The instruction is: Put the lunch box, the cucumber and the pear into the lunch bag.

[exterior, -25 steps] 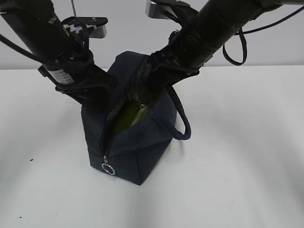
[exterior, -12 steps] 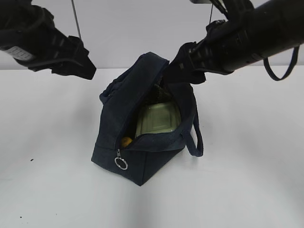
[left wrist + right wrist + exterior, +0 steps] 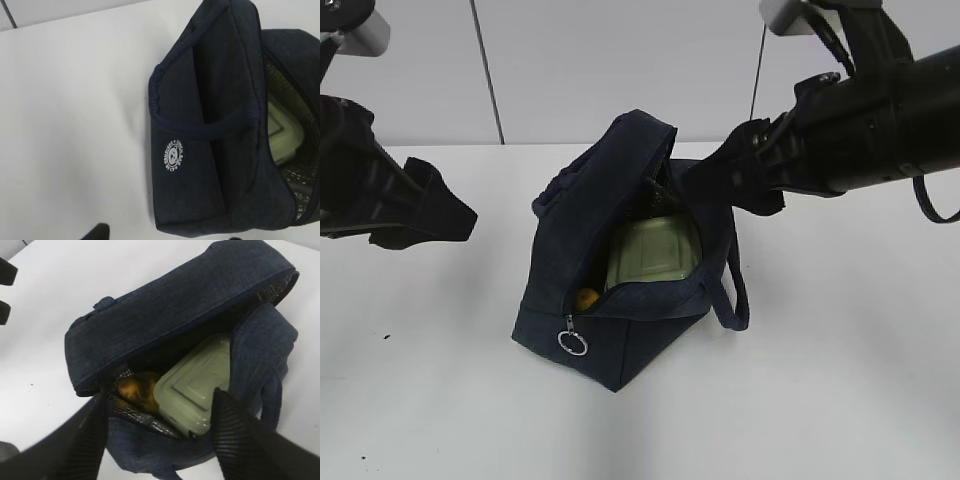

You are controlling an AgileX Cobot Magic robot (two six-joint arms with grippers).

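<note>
The dark navy fabric lunch bag (image 3: 620,270) stands on the white table (image 3: 840,380), mouth gaping. Inside, the small container with the pale sage-green lid (image 3: 195,385) lies flat, long side running along the opening, and the yellow-orange pear (image 3: 136,389) sits just beside it at the zipper end. No cucumber shows; it may be hidden underneath. The right gripper (image 3: 157,432) hangs just above the mouth, fingers (image 3: 235,435) spread wide, holding nothing. It is the nearer arm. The left gripper (image 3: 425,215) is well off to the side; it is mostly open.
</note>
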